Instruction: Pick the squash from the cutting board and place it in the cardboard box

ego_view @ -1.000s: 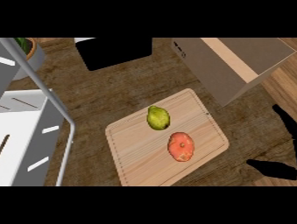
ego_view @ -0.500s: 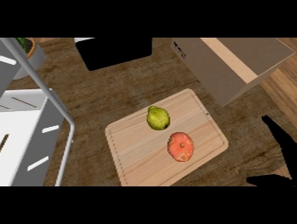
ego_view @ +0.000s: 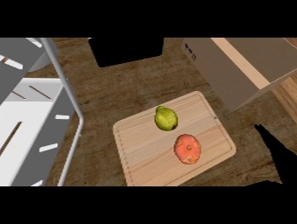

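Wooden surface: dark-grained, carrying all items below.
White and grey rack: fills the left side.
Cardboard box: upper right, open at the top, well apart from the fruit.
Cutting board: pale wood, tilted, centre of the surface.
Right hand: black, lower right corner, just beside the board; fingers straight and released, holding nothing.
Orange fruit: on the board's lower right.
Squash: yellow-green, on the board's upper part, near the orange fruit.
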